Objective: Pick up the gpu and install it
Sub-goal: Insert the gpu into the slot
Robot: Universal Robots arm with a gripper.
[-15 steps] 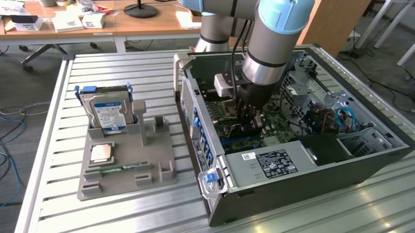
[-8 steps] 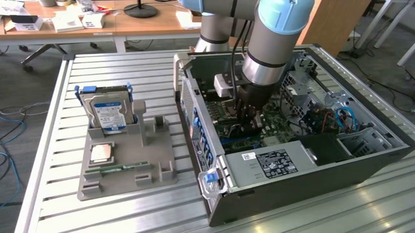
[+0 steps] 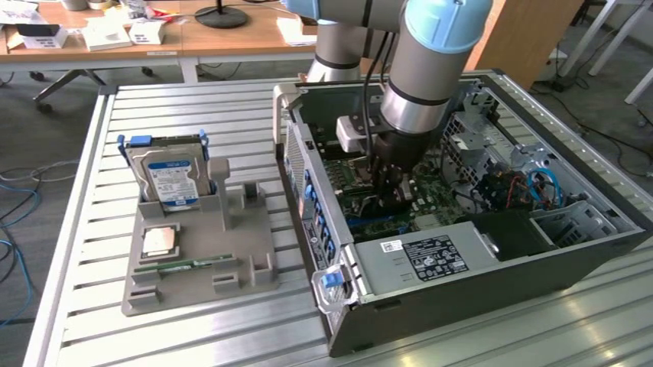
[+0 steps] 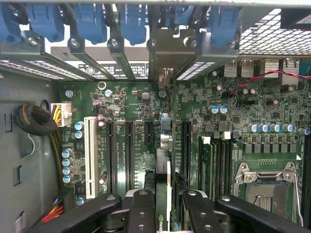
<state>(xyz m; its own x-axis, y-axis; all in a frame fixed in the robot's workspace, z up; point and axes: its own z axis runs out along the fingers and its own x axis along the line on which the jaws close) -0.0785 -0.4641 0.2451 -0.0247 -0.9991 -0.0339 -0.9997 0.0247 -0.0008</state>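
We are looking at a slatted metal table (image 3: 183, 99) carrying an open computer case (image 3: 571, 260), with its motherboard (image 3: 368, 218) and power supply (image 3: 429, 256) lying exposed inside. In the exterior view, at nine o'clock from the case, a gray holder (image 3: 183, 294) is keeping a hard drive (image 3: 168, 180) upright at its twelve o'clock end. A processor chip (image 3: 160, 241) is lying flat and a memory stick (image 3: 189, 265) is standing on its long edge toward six. The arm (image 3: 429, 69) is reaching down into the middle of the case.

In the wrist view, the gripper (image 4: 165, 194) is clamping the gpu (image 4: 164, 165), jaws narrowed against either face of the card. The card is standing edge-on over the motherboard's expansion slots, its bracket reaching toward the blue clips (image 4: 131, 24). We cannot tell whether its edge is sitting in a slot, and the fingers (image 4: 141, 208) are hiding its near end.
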